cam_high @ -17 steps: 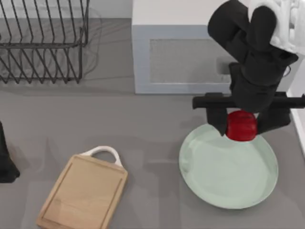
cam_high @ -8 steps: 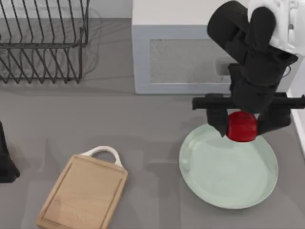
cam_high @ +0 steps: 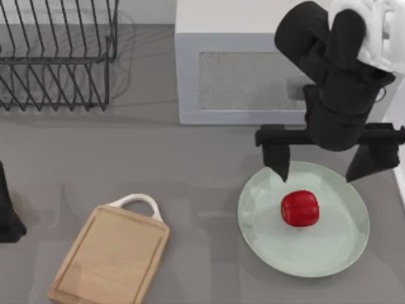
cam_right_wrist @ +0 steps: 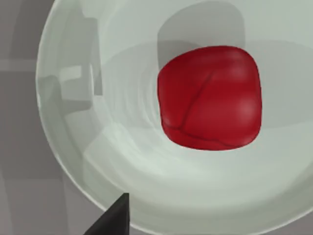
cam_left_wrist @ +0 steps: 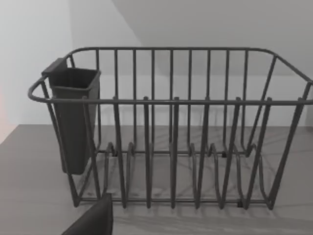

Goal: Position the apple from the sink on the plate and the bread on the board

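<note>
The apple [cam_high: 300, 208] has dropped from the right end effector [cam_high: 323, 171], now spread open just above, onto the plate [cam_high: 345, 250]; left end effector's state unclear.

No readable text, no labels, no brands, no numbers, possibly too coarse for fine print

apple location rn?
In the top view the apple lies on the plate at the table's right, near the plate's middle, free below the open right pincer.
</note>
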Action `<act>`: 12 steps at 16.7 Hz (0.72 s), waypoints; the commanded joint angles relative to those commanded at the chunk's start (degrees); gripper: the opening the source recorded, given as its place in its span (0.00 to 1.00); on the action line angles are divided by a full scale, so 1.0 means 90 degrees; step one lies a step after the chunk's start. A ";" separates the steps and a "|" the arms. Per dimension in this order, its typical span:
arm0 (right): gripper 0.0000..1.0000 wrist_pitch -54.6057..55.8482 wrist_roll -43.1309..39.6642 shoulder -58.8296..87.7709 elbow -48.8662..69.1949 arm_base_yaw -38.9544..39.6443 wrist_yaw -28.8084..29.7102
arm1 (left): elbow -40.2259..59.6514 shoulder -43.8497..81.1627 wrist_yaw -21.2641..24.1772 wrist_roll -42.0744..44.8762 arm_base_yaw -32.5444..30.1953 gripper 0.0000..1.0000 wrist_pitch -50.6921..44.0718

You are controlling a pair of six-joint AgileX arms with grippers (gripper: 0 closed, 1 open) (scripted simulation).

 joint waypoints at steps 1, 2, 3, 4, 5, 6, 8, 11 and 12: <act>1.00 0.0000 0.0000 0.0000 0.0000 0.0000 0.0000 | 0.0000 0.0000 0.0000 0.0000 0.0000 1.00 0.0000; 1.00 0.0000 0.0000 0.0000 0.0000 0.0000 0.0000 | 0.0000 0.0000 0.0000 0.0000 0.0000 1.00 0.0000; 1.00 0.0000 0.0000 0.0000 0.0000 0.0000 0.0000 | 0.0000 0.0000 0.0000 0.0000 0.0000 1.00 0.0000; 1.00 0.0000 0.0000 0.0000 0.0000 0.0000 0.0000 | 0.0000 0.0000 0.0000 0.0000 0.0000 1.00 0.0000; 1.00 0.0000 0.0000 0.0000 0.0000 0.0000 0.0000 | 0.0000 0.0000 0.0000 0.0000 0.0000 1.00 0.0000; 1.00 0.0000 0.0000 -0.0002 0.0001 -0.0011 0.0000 | 0.0000 0.0000 0.0000 0.0000 0.0000 1.00 0.0000; 1.00 0.0048 -0.0024 -0.0056 -0.0050 -0.0033 0.0000 | 0.0000 0.0000 0.0000 0.0000 0.0000 1.00 0.0000; 1.00 0.0465 -0.0219 -0.0588 -0.0529 -0.0223 0.0000 | 0.0000 0.0000 0.0000 0.0000 0.0000 1.00 0.0000; 1.00 0.0689 -0.0322 -0.0894 -0.0802 -0.0323 0.0000 | 0.0000 0.0000 0.0000 0.0000 0.0000 1.00 0.0000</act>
